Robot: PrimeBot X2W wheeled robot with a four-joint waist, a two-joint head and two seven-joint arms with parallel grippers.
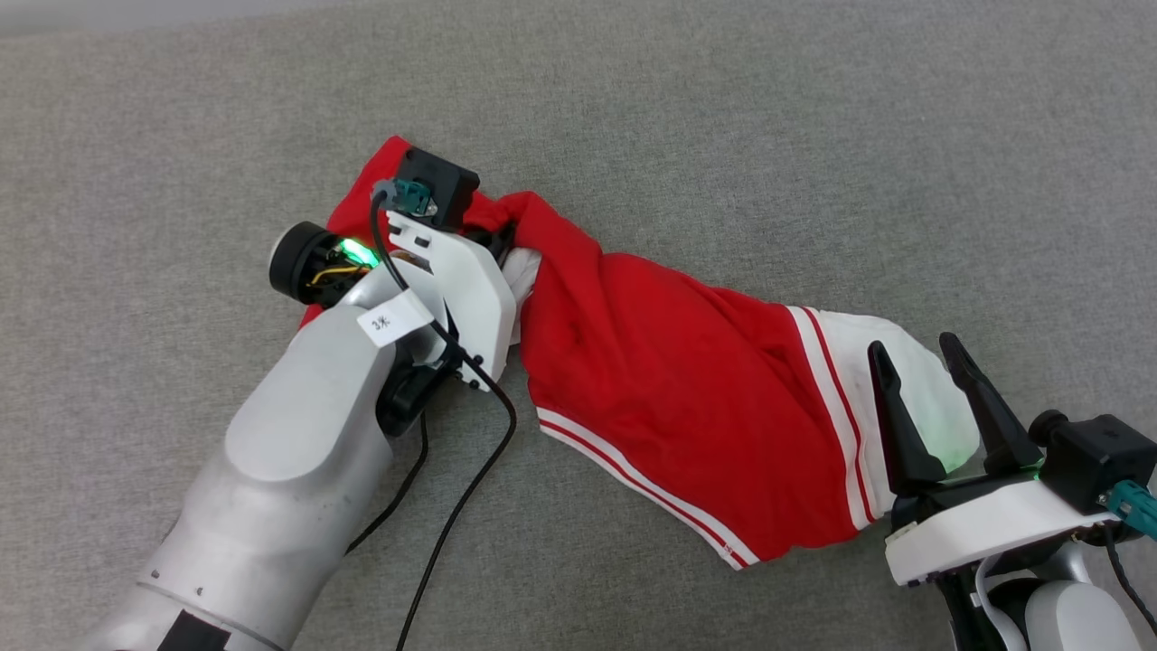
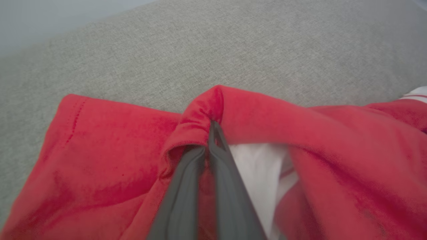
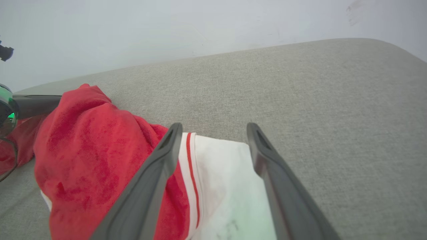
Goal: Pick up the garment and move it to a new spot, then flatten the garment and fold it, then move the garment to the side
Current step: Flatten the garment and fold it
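Note:
The garment (image 1: pixel 687 398) is a red jersey with white sleeves and striped trim, lying bunched and stretched across the grey surface. At its upper left end my left gripper (image 2: pixel 213 125) is shut on a pinched red fold (image 2: pixel 206 106); white cloth (image 2: pixel 257 166) shows just beside the fingers. In the head view that gripper (image 1: pixel 502 240) is mostly hidden under its own wrist. My right gripper (image 1: pixel 917 348) hovers open over the white sleeve (image 1: pixel 931 398) at the garment's lower right end, and the sleeve (image 3: pixel 227 186) lies between the spread fingers (image 3: pixel 160 156).
The grey fabric surface (image 1: pixel 813 136) spreads all around the garment. A pale wall (image 3: pixel 166 30) rises beyond its far edge in the right wrist view. A black cable (image 1: pixel 470 479) hangs from my left wrist over the surface.

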